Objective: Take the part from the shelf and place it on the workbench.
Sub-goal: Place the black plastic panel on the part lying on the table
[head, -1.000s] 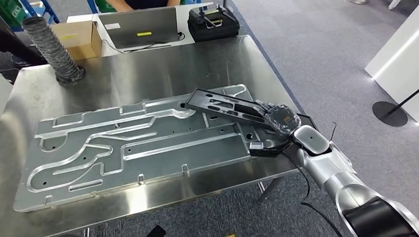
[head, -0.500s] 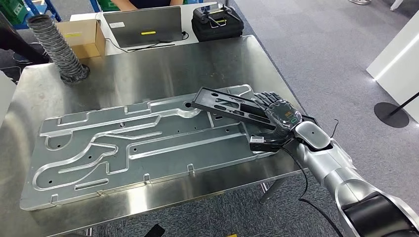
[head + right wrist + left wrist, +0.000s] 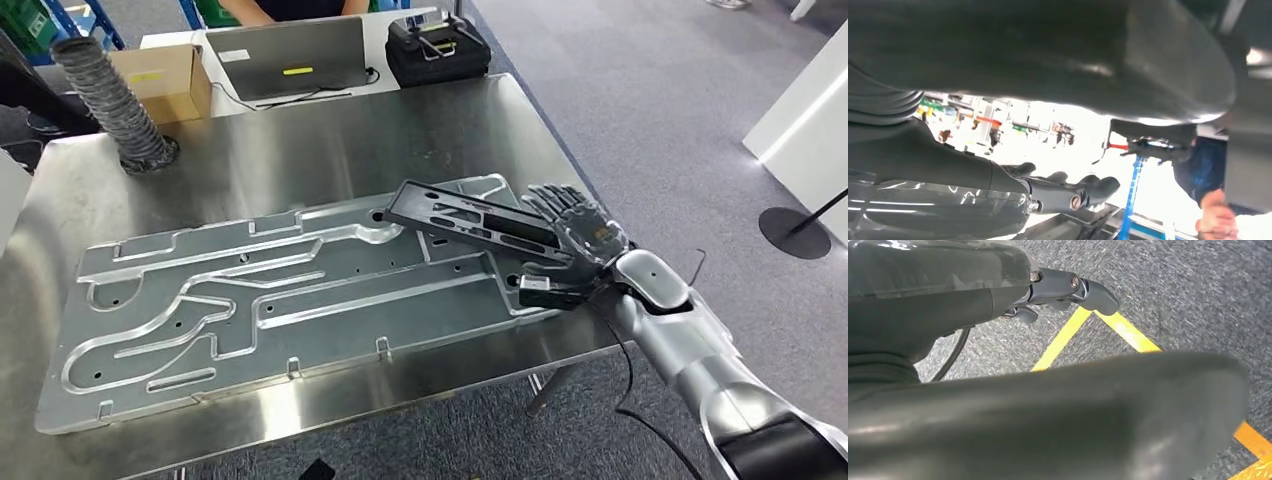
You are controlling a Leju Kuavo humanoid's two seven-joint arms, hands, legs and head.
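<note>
The part (image 3: 470,222) is a long flat black frame with slots. It lies across the right end of the big machined aluminium plate (image 3: 250,300) on the steel workbench (image 3: 330,140). My right hand (image 3: 585,232) is at the part's right end with its fingers spread, touching or just clear of it; I cannot tell which. In the right wrist view the right hand's fingers (image 3: 1068,194) stretch out with nothing between them and the thumb. My left hand (image 3: 1068,290) hangs over grey carpet and holds nothing.
At the back of the bench stand a corrugated hose (image 3: 110,95), a cardboard box (image 3: 165,78), a laptop (image 3: 285,55) and a black case (image 3: 435,45). A person sits behind the laptop. The bench's right edge drops to carpet; a stanchion base (image 3: 792,230) stands further right.
My right hand has spread its fingers and slid a little to the right, off the top of the part. The part has stayed on the plate. The camera shifted slightly.
</note>
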